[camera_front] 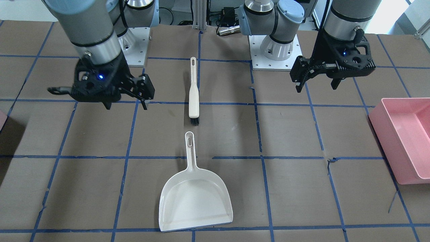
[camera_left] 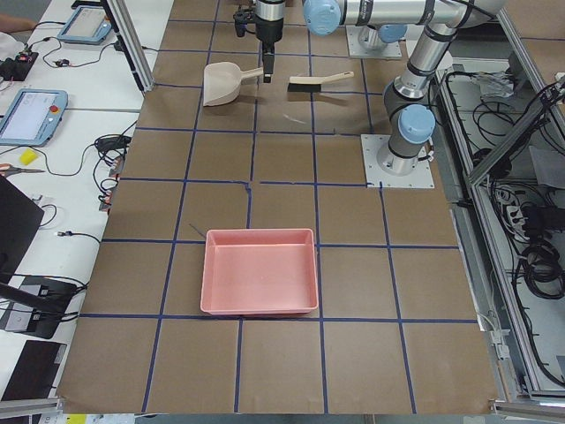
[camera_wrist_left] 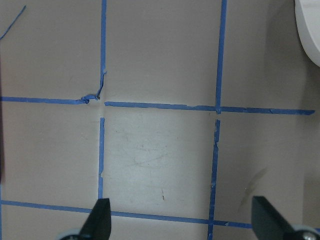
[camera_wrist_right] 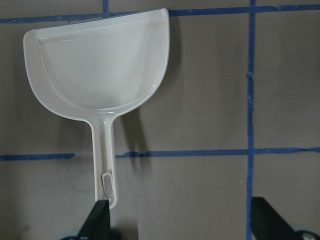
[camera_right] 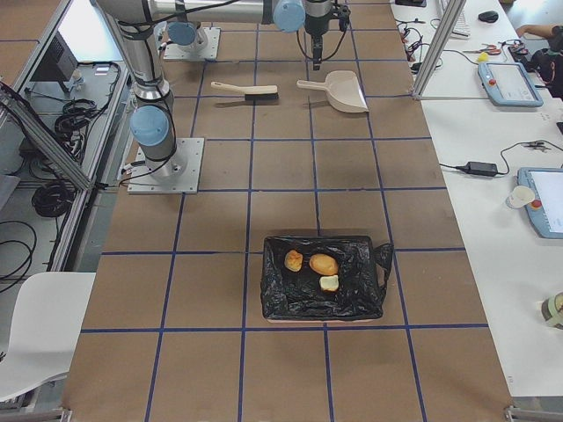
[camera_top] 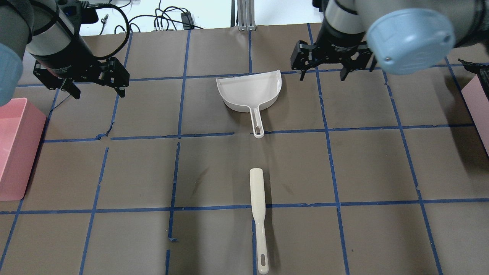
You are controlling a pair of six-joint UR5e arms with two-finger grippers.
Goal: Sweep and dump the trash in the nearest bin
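The trash, three small food scraps (camera_right: 313,267), lies inside the bin (camera_right: 281,299), which is lined with a black bag at the table's end on my right. Only a pink sliver of that bin (camera_top: 477,103) shows in the overhead view. An empty white dustpan (camera_top: 250,89) and a white brush (camera_top: 257,198) lie mid-table. My right gripper (camera_top: 323,76) hovers open just right of the dustpan, whose handle (camera_wrist_right: 103,165) ends by one fingertip. My left gripper (camera_top: 98,91) hangs open over bare table, holding nothing.
A large empty pink tub (camera_top: 23,160) stands on the table at my left end. Blue tape lines grid the brown table cover. Tablets and cables lie on the side benches in both side views.
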